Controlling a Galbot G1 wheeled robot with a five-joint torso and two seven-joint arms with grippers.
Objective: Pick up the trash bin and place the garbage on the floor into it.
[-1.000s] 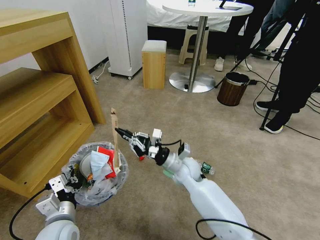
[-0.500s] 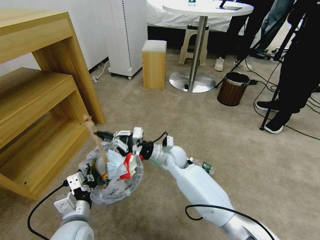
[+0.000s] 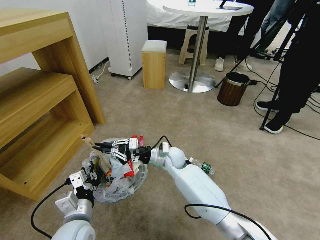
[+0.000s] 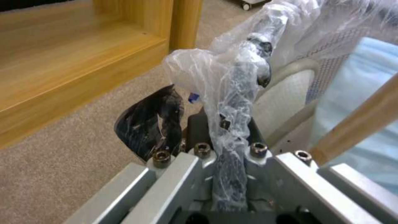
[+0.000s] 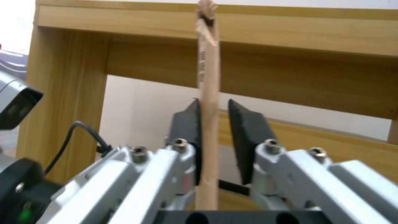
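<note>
The wooden stick point(image 5: 207, 93) has a row of small dark print down its side, too tiny to read. It is long, flat and light brown, with a rough frayed tip. The clear bottle point(image 3: 201, 165) has a green label, but its words cannot be read.

The right pincer point(image 3: 99, 146) is over the trash bin point(image 3: 133, 186), with the stick between its two black fingers point(image 5: 248, 140). One finger touches the stick and the other stands a little apart, so the pincer is partly open. The stick leans out past the bin's rim, toward the wooden shelf point(image 3: 40, 110).

The left pincer point(image 4: 215, 124) is closed on the bin's rim, pinching the crinkly clear plastic liner point(image 4: 232, 81). Its black fingers are scratched and shiny.

The bin is small and round, and it is near the bottom corner of the shelf, above the beige short-pile floor point(image 3: 186, 116). Inside it are a red carton point(image 3: 129, 171), a pale blue mask point(image 4: 365, 102) and crumpled wrappers.

The bottle lies on the floor just beside the right arm.
</note>
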